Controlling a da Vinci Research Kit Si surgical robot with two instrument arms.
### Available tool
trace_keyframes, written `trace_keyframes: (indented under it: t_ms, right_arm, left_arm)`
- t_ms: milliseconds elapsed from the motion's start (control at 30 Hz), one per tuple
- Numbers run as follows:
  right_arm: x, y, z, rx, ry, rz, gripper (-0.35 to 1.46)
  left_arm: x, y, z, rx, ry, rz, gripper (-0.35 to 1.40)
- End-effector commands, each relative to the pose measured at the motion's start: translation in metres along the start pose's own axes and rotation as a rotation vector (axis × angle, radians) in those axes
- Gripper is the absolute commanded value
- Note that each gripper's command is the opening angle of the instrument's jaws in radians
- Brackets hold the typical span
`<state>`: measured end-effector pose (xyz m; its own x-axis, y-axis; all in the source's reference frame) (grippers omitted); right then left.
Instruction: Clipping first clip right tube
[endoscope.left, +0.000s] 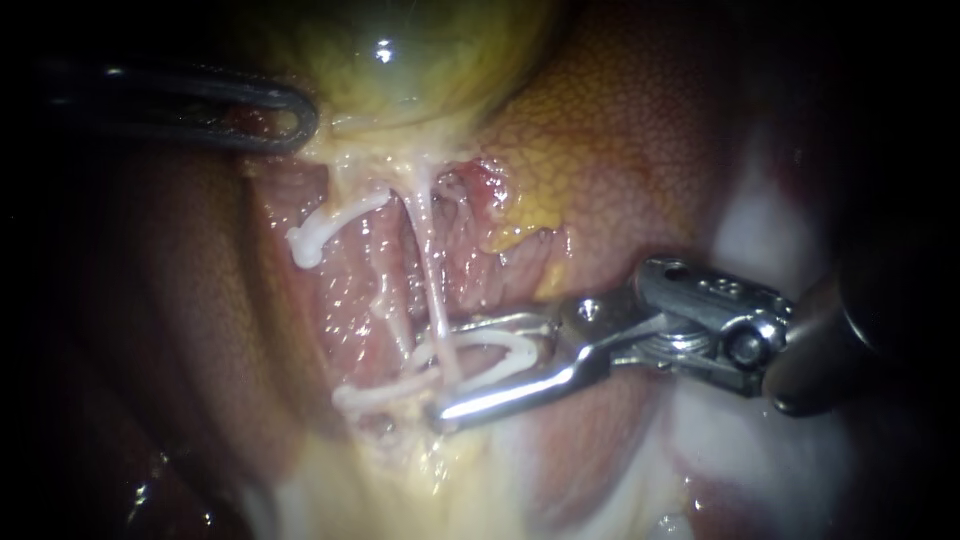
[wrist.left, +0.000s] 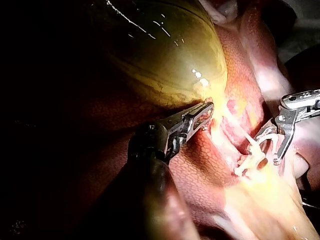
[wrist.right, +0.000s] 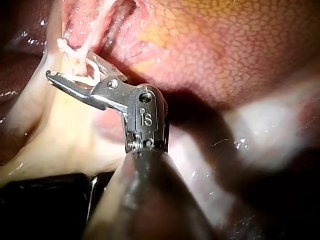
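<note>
The yellow-green gallbladder (endoscope.left: 420, 50) lies at the top of the endoscope view, with two pale tubes running down from its neck. My left instrument (endoscope.left: 290, 122) comes in dark from the left, its jaws shut on tissue at the gallbladder's neck (wrist.left: 202, 116). The right tube (endoscope.left: 432, 280) is a thin whitish strand. My right instrument (endoscope.left: 445, 370) holds a white clip (endoscope.left: 505, 350) between its spread jaws, and the tube's lower end passes through that clip. In the right wrist view the jaws (wrist.right: 75, 70) straddle the same white strands.
Mottled red-brown liver (endoscope.left: 640, 150) surrounds the dissected bed. A closed white clip sits to the left of the right tube. Pale fatty tissue (endoscope.left: 400, 480) lies below the jaws, and more white strands (endoscope.left: 370, 398) lie beside them.
</note>
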<state>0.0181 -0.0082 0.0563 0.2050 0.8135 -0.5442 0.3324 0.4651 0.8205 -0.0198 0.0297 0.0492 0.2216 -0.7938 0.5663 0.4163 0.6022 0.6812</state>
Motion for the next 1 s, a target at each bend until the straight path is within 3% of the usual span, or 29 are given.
trace_keyframes:
  t_ms: [33, 433, 667, 800, 1000]
  right_arm:
    - [0.0001, 0.0, 0.0002, 0.0, -0.001, -0.001, 0.4]
    - [0.0002, 0.0006, 0.0008, -0.004, 0.001, 0.004, 0.18]
    - [0.0003, 0.0008, 0.0008, -0.02, 0.006, 0.028, -0.06]
    - [0.0003, 0.001, 0.0006, -0.026, 0.01, 0.028, -0.35]
    - [-0.0001, 0.0012, 0.0004, -0.027, 0.006, 0.055, -0.35]
  left_arm:
    - [0.0, 0.0, 0.0, 0.0, 0.0, 0.0, -0.35]
    - [0.0001, 0.0, 0.0001, -0.001, -0.001, 0.0, -0.35]
    - [0.0001, 0.0, 0.0002, -0.001, -0.001, 0.0, -0.35]
    - [0.0001, 0.0, 0.0002, -0.001, -0.001, 0.0, -0.35]
    - [0.0001, 0.0, 0.0002, -0.001, -0.001, 0.0, -0.35]
